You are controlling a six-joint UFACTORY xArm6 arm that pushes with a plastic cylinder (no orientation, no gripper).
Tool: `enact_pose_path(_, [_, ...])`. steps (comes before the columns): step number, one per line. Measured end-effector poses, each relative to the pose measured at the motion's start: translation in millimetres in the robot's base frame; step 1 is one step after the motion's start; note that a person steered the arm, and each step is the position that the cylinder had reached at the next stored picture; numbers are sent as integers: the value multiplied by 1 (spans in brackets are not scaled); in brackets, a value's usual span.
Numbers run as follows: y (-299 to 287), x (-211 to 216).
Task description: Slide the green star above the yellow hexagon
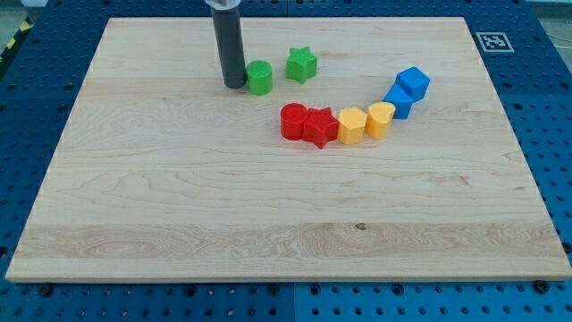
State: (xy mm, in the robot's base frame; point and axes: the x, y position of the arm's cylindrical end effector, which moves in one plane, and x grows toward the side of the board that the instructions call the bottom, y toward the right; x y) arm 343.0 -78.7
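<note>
The green star lies near the view's top, a little right of centre. The yellow hexagon sits below and to the right of it, in a curved row of blocks. My tip rests on the board at the left side of a green round block, touching or nearly touching it. The green round block lies between my tip and the green star, with a small gap to the star.
The curved row holds a red round block, a red star, the yellow hexagon, a second yellow block and two blue blocks. The wooden board lies on a blue perforated table.
</note>
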Motion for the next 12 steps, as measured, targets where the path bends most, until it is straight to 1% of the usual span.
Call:
enact_pose_path(1, [-15, -13])
enact_pose_path(2, [-5, -19])
enact_pose_path(3, [17, -13])
enact_pose_path(6, [17, -15])
enact_pose_path(7, [17, -40])
enact_pose_path(10, [102, -42])
enact_pose_path(12, [103, -33])
